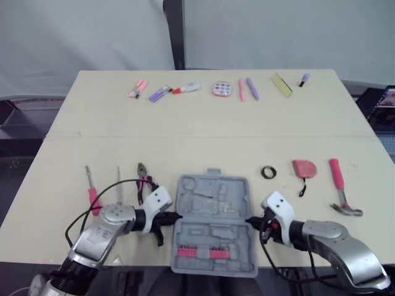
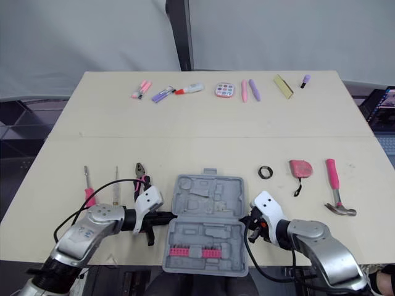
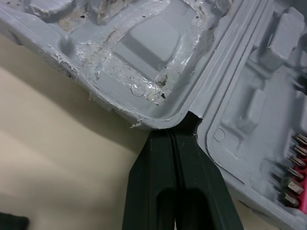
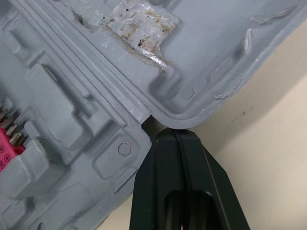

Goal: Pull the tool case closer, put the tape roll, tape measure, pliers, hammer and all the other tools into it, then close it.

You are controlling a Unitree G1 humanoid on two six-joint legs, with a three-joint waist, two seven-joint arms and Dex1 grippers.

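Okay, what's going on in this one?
The left gripper and right gripper, both shut, have their tips at the hinge notches on either side of the open tool case at the table's near edge. No loose tools are in yet: pliers, two screwdrivers, tape roll, tape measure and hammer lie beside it.

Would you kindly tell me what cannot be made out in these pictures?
Head views: the pliers have handles partly hidden by the left gripper.
Head views: the far row of small items is too small to identify.
Left wrist view: the bit row is cut off by the picture edge.
Right wrist view: shadow hides whether the right gripper touches the tool case.
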